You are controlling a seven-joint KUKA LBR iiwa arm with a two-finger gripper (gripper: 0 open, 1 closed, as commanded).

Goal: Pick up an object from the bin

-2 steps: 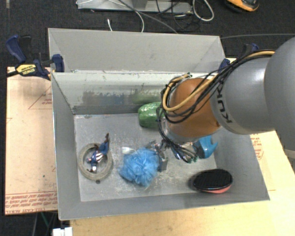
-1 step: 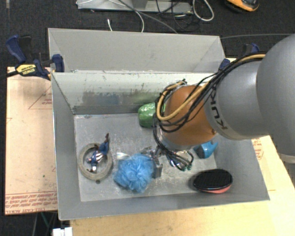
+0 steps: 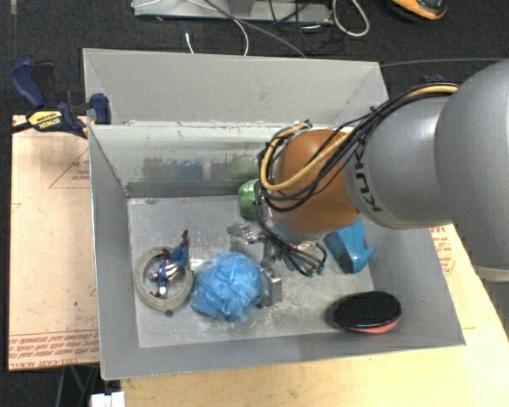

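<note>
My gripper [image 3: 260,261] hangs low in the middle of the bin, under the orange wrist cover. Its two metal fingers stand apart, one fingertip [image 3: 272,290] near the floor and the other further back. A fluffy blue bath puff [image 3: 223,287] lies just to the left of them, its right edge touching the nearer finger. I see nothing clamped between the fingers. A green rounded thing [image 3: 248,197] peeks out behind the cover, by the bin's back wall.
A tan tape roll [image 3: 143,283] lies at the left of the floor with a small blue-and-white thing inside it. A blue block-like thing [image 3: 351,248] sits right of the gripper, partly under the arm. A black oval with a red rim [image 3: 365,311] lies front right.
</note>
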